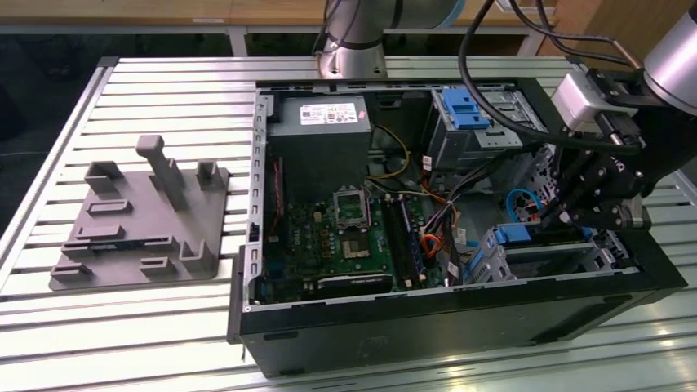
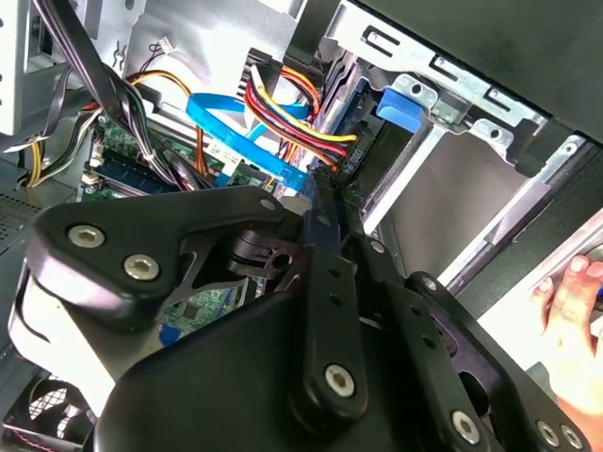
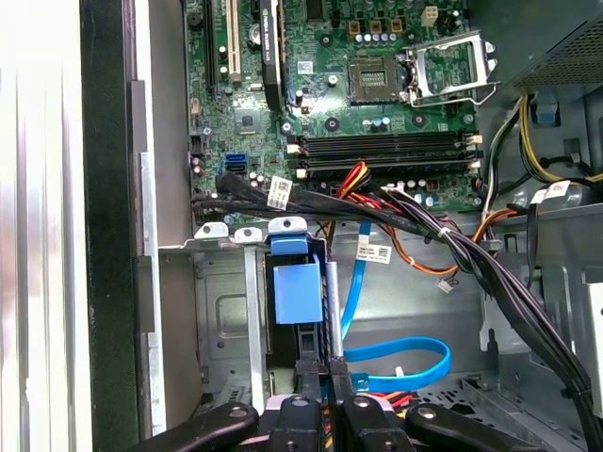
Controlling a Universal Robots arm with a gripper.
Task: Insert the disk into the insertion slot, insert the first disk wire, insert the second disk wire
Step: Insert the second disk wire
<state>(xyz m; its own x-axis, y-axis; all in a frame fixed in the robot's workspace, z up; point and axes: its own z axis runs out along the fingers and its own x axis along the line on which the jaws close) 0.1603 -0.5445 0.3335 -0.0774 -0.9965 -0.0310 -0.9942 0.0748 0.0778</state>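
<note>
The disk [image 3: 295,292], with its bright blue carrier, sits inside the grey metal insertion slot [image 3: 221,311] at the case's front corner; the exterior view shows its blue edge [image 1: 512,235]. My gripper [image 3: 326,372] hangs right over the disk's end, fingers closed together. In the second wrist view the gripper [image 2: 325,193] tips meet a black connector [image 2: 347,165] fed by red, yellow and orange wires [image 2: 283,104]. A flat blue disk wire [image 3: 405,363] loops beside the disk and also shows as a blue band [image 2: 245,141]. From outside, the gripper [image 1: 566,216] reaches down into the case.
The open computer case [image 1: 436,318] lies on a slatted table [image 1: 163,106]. A taller cage with a blue latch [image 1: 463,106] stands behind the slot. Black cable bundles [image 3: 424,226] cross over the motherboard [image 3: 377,94]. A grey fixture [image 1: 142,220] lies at the exterior view's left. A person's hand [image 2: 570,311] rests outside the case.
</note>
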